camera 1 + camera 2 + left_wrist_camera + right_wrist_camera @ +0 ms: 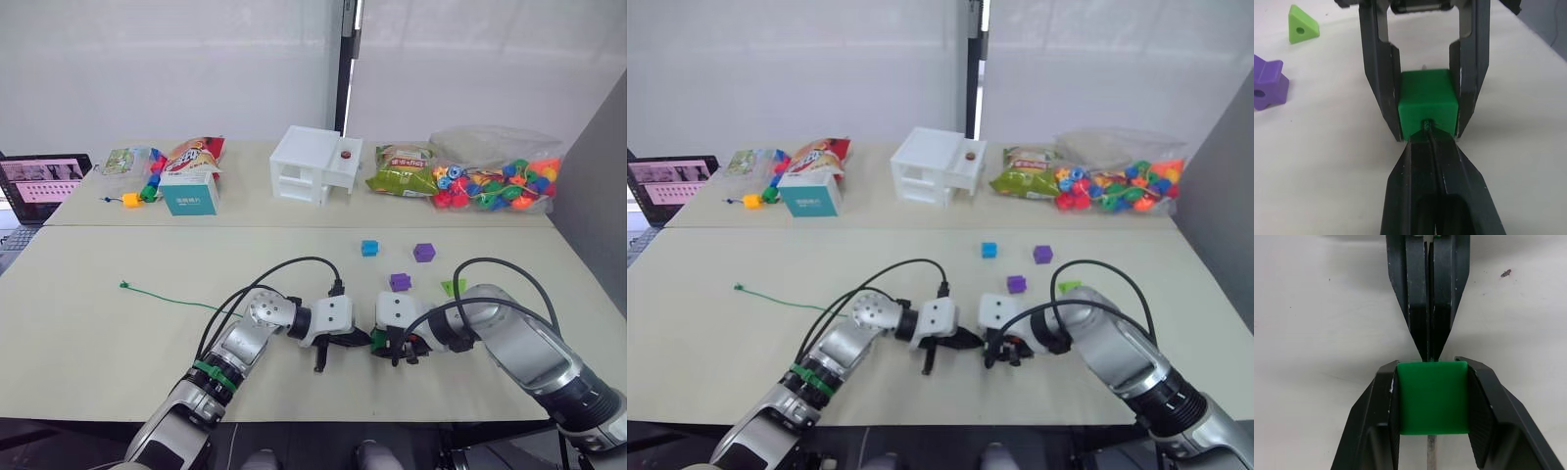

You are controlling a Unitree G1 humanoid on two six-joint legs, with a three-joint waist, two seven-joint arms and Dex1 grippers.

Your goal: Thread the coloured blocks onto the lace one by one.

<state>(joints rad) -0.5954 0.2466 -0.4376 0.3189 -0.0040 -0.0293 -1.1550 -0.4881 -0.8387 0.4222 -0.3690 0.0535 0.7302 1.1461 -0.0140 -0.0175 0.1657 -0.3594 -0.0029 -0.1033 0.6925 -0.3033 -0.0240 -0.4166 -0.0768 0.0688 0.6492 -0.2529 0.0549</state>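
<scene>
A dark green cube (1432,399) is clamped in my right gripper (385,343), just above the table near its front edge. My left gripper (1429,128) is shut on the lace's stiff tip and meets the cube head-on, with the tip entering the hole in the cube's face. A thin bit of tip (1431,453) shows past the cube's far side. The green lace (171,298) trails left across the table to its knot (123,285). A blue cube (369,248), two purple cubes (423,252) (400,282) and a light green wedge (453,288) lie loose beyond the grippers.
On the far table stand a white box (313,164), a teal carton (190,193), snack bags (402,168) and a clear bag of mixed beads (495,181). A bead chain (149,181) lies at the back left beside a laptop (44,181).
</scene>
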